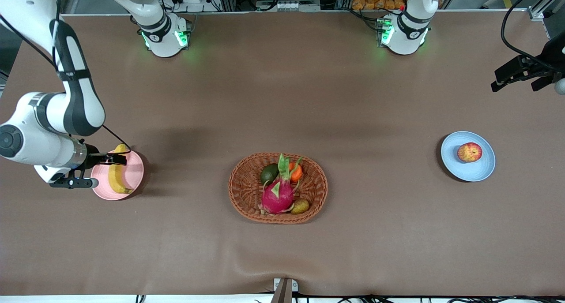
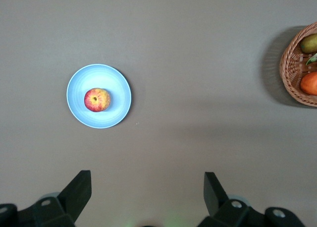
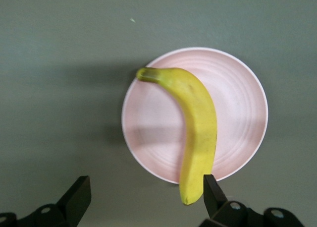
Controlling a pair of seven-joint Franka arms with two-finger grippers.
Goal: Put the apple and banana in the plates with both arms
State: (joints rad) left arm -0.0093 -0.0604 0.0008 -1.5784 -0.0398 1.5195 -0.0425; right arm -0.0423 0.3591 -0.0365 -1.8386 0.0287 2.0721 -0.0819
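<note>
Both grippers agape, L & R; R wrist & front views show banana overhanging pink plate.

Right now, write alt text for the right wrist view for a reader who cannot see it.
A yellow banana lies across a pale pink plate on the brown table, one of its ends reaching past the rim. The right gripper hangs open above the plate, holding nothing, one black finger showing at either side of it.
</note>
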